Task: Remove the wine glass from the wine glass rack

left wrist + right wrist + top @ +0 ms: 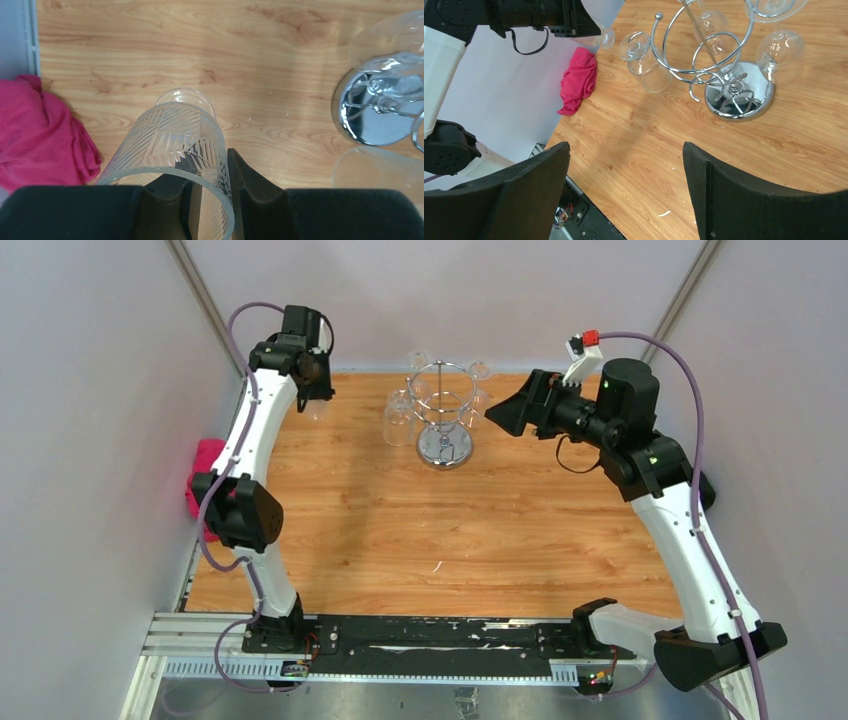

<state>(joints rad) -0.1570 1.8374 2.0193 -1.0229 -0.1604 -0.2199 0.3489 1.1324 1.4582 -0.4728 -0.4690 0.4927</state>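
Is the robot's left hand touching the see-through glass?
Touching. The left wrist view shows the left hand closed on the wine glass, with the patterned wall near its rim pinched between the two black fingers, no gap showing.

A wooden table (400,530) with warm, light grain sits boxed in by plain pale walls, one at the back (450,290) and one on either side. Slim metal posts (205,300) climb the back corners. A ribbed aluminium rail (190,635) edges the near side. A pink cloth (205,475) lies bunched against the left wall. The light is soft and even.
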